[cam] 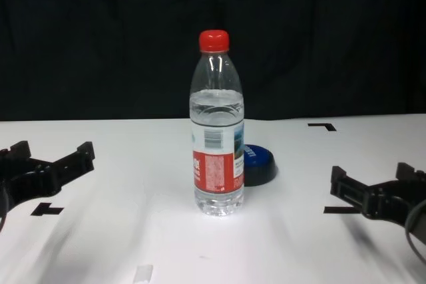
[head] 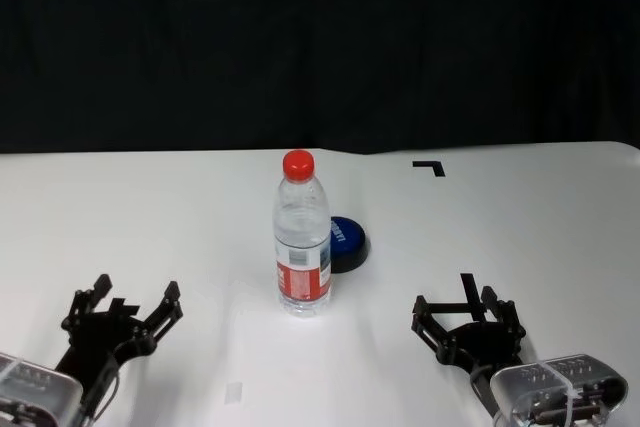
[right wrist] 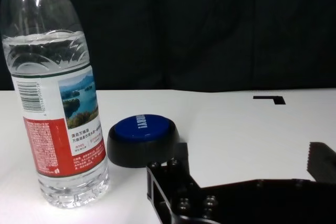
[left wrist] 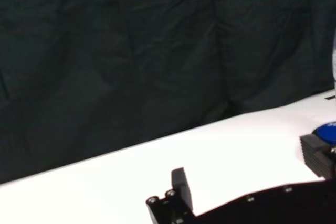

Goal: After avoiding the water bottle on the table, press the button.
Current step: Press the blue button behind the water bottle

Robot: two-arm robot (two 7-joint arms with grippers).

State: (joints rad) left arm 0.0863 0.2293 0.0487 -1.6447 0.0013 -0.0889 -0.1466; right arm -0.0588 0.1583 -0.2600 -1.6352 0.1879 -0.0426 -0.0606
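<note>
The tall clear plastic water bottle with a red screw cap (head: 302, 237) is stood upright on the flat white table (head: 150, 217), its long axis vertical and the cap pointing straight up. It is placed ahead of both grippers and between them, well apart from the fingers of each. The low dark blue round button on a black base (head: 346, 243) is laid flat just behind the bottle, on the side of the right gripper, with its dome facing up; in the head view it is partly hidden by the bottle. In the right wrist view it is seen just beside the bottle, but whether the two touch cannot be told.

The left gripper (head: 122, 308) is held low over the near left part of the table, with its fingers spread apart and nothing between them. The right gripper (head: 466, 312) is held low over the near right part, its fingers also apart and empty.

The tabletop is marked with small black tape corner marks (head: 430, 167), one of them far beyond the right fingers. A black cloth backdrop (head: 320, 47) is hung behind the table.

The bottle is filled with water almost to the shoulder, and a red, white and blue label with a small landscape picture is wrapped around its lower half. Faint white lettering is printed on the button.
</note>
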